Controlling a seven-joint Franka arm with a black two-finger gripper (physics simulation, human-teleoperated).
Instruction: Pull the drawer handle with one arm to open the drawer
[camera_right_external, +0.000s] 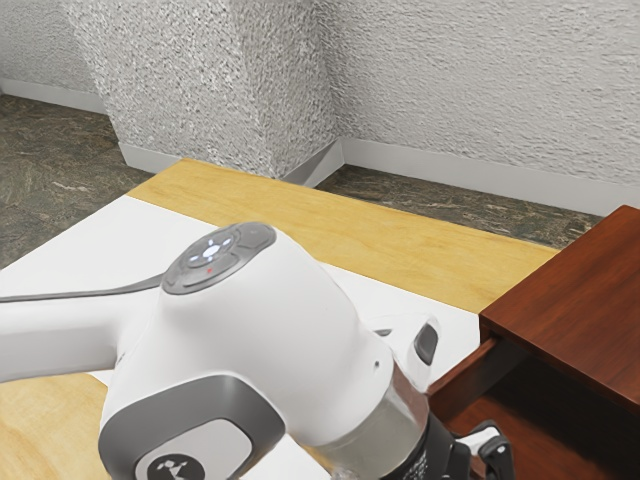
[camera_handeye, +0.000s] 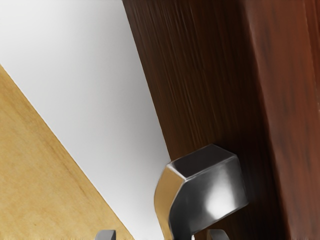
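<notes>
A dark red wooden cabinet (camera_right_external: 580, 300) stands on the table at the exterior view's right. Its drawer front (camera_right_external: 470, 370) juts well out from the cabinet body. My black gripper (camera_right_external: 482, 456) hangs low in front of that drawer front, mostly hidden behind my white arm. In the wrist view the drawer front (camera_handeye: 210, 80) is close, and its metal handle (camera_handeye: 202, 195) sits just ahead of my hand. My gripper (camera_handeye: 160, 236) is open, and two grey fingertips (camera_handeye: 106, 234) stand wide apart, with the handle's end between them.
The table has a light wooden top (camera_right_external: 330, 220) with a white mat (camera_right_external: 110, 250) over it. My white arm (camera_right_external: 240, 350) covers the lower left of the exterior view. A textured wall (camera_right_external: 450, 70) and a pillar stand behind the table.
</notes>
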